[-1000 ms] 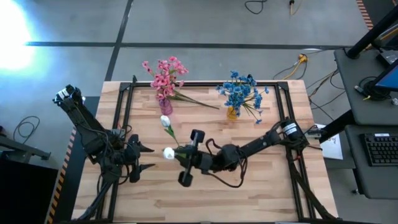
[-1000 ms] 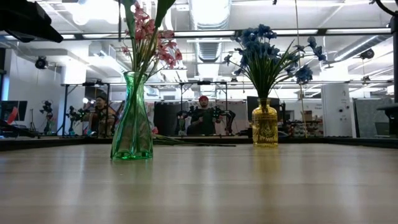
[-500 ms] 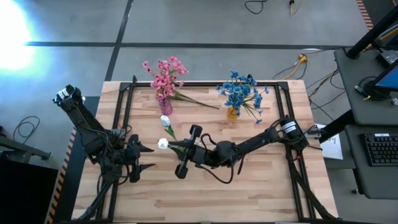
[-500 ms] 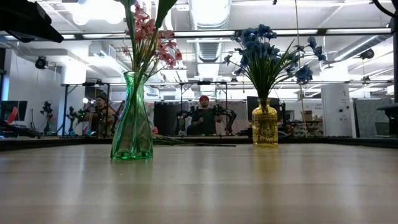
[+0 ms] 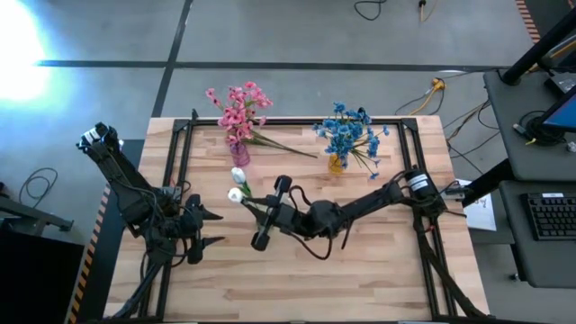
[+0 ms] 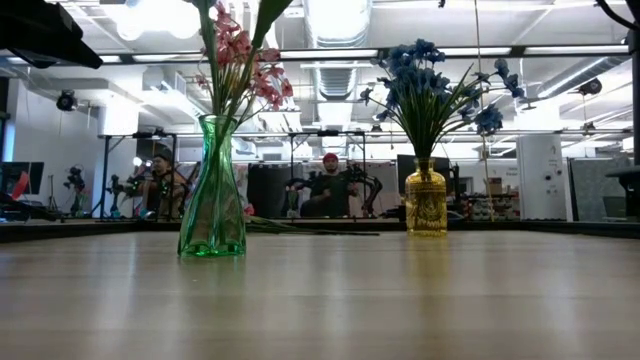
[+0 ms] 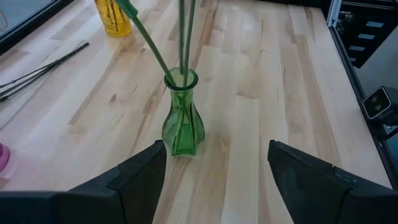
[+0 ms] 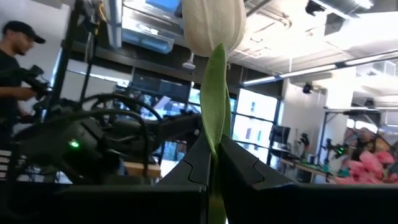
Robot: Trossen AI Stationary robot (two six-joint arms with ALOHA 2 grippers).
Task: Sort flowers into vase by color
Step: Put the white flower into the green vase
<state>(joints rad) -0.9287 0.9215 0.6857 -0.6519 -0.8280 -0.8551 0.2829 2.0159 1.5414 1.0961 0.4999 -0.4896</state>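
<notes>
Workshop lights glare above the wooden desk (image 5: pixel 378 261) as the right end effector (image 5: pixel 255 209), pinching a white flower (image 5: pixel 236 194), holds its stem in the green vase (image 5: pixel 239 175); next, letting go. Left end effector (image 5: pixel 214 227) waits, spread.

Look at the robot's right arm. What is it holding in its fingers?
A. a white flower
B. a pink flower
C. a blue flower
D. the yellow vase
A. In the right wrist view the right gripper has its fingers shut on the green stem of a white flower, whose white bud stands just above them; the high view shows the same white flower at that arm's tip.
</notes>
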